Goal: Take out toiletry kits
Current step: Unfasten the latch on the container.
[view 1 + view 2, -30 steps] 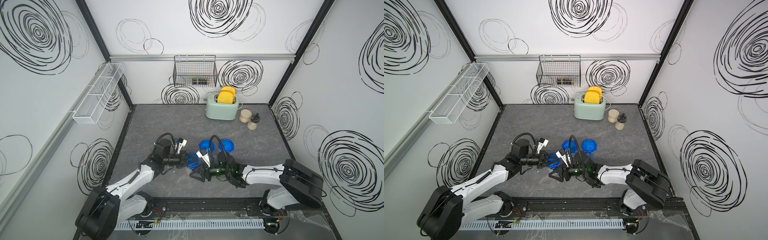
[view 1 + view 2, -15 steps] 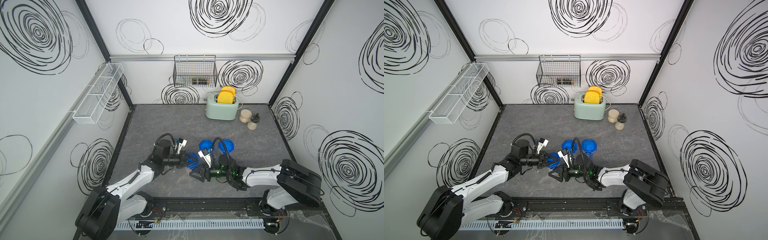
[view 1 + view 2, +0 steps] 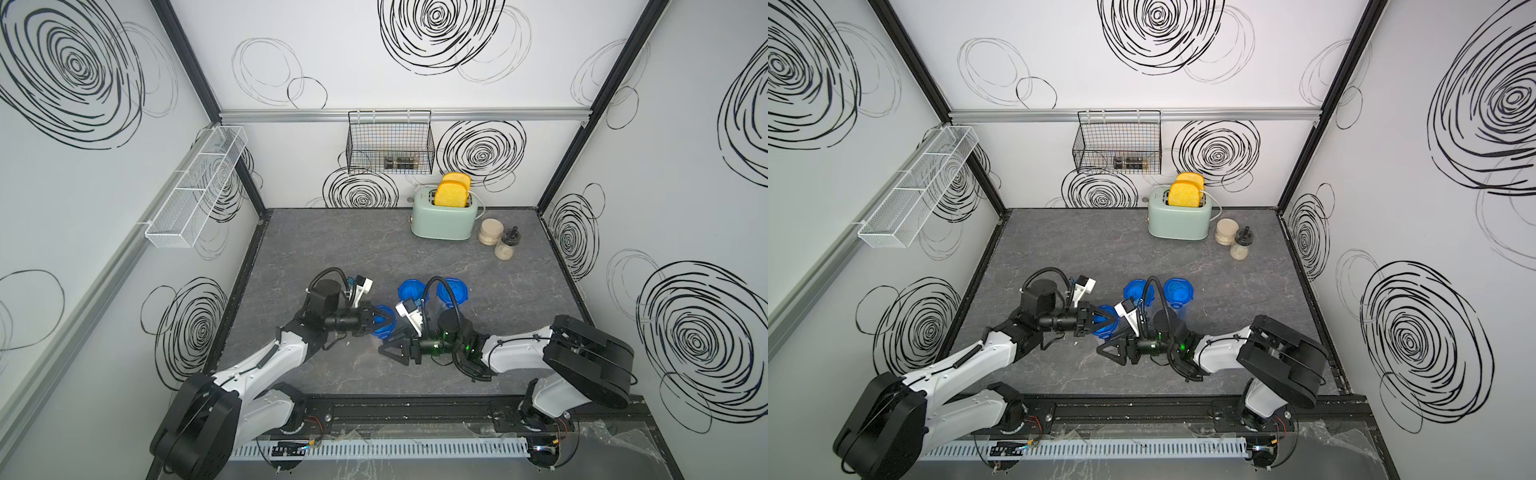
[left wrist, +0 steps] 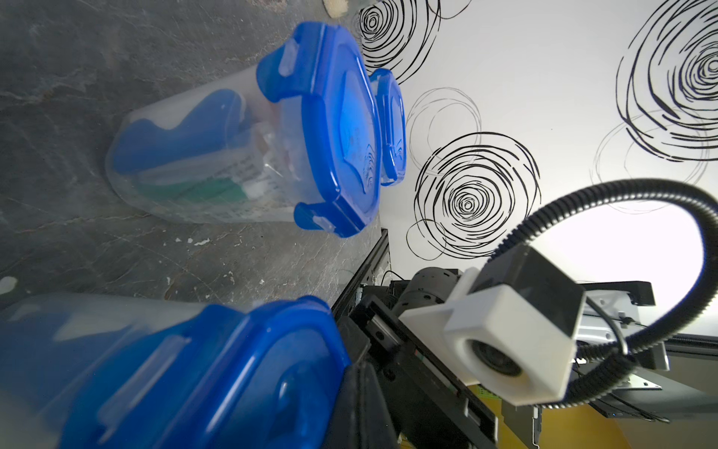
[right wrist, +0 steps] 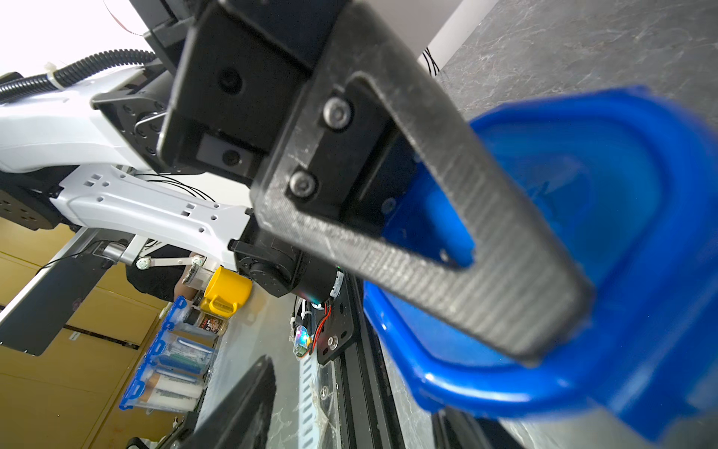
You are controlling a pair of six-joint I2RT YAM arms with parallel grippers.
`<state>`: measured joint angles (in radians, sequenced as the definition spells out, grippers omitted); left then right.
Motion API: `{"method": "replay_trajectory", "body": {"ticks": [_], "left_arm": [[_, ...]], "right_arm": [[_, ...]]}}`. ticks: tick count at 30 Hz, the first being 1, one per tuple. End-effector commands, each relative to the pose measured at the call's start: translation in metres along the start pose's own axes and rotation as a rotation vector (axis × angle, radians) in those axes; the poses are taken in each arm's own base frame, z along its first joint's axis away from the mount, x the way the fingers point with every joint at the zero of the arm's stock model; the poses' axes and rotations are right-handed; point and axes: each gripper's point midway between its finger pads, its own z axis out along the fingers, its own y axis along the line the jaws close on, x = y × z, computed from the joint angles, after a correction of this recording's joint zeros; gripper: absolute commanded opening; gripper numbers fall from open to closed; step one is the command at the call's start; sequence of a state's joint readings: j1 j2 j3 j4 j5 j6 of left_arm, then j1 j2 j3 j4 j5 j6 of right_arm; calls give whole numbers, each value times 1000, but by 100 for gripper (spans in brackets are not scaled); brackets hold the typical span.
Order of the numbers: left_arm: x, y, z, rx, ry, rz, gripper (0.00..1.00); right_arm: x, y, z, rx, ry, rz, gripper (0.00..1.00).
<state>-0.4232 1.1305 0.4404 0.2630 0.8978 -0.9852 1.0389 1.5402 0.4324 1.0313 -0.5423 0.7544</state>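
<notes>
Three clear jars with blue four-tab lids stand mid-table. The toiletry kits point(image 4: 194, 171) show through a jar's wall as blue and green items. The near jar point(image 3: 384, 324) point(image 3: 1105, 322) sits between my two arms. My left gripper point(image 3: 390, 318) point(image 4: 359, 385) is shut, with its tips at the edge of that jar's lid point(image 4: 217, 381). Whether a tab is pinched is hidden. My right gripper point(image 3: 386, 348) point(image 5: 365, 392) comes in low from the right. Its jaws stand part open, beside the near jar's lid point(image 5: 582, 272).
The two other jars point(image 3: 409, 289) point(image 3: 454, 291) stand just behind the near one. At the back right are a green toaster point(image 3: 442, 220) with toast, a beige jar point(image 3: 490, 231) and a grinder point(image 3: 507, 246). A wire basket point(image 3: 390, 145) and a white mesh shelf point(image 3: 195, 187) hang on the walls.
My right gripper has stayed in place by the near jar. The left arm and the jars have stayed in place.
</notes>
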Motion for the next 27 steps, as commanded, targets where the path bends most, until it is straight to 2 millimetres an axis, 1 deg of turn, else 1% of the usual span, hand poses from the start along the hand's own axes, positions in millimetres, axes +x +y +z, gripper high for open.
{"method": "replay_trajectory", "body": {"ticks": [1, 5, 10, 13, 20, 24, 27], "left_arm": [[20, 62, 1, -187, 10, -148, 0], [22, 66, 2, -210, 14, -146, 0], [22, 68, 1, -229, 4, -134, 0], [23, 70, 1, -235, 8, -137, 0], [23, 74, 2, -246, 5, -136, 0], [25, 77, 2, -253, 7, -137, 0], [26, 77, 3, -254, 10, -137, 0]], "right_arm": [[-46, 64, -6, -225, -174, -232, 64], [-47, 72, -12, -270, -208, -276, 63], [-46, 75, -13, -292, -220, -328, 64], [-44, 81, -15, -322, -221, -361, 64], [-36, 80, -13, -345, -201, -406, 64], [-32, 85, -15, -384, -204, -438, 64], [-30, 81, -12, -379, -193, -445, 64]]}}
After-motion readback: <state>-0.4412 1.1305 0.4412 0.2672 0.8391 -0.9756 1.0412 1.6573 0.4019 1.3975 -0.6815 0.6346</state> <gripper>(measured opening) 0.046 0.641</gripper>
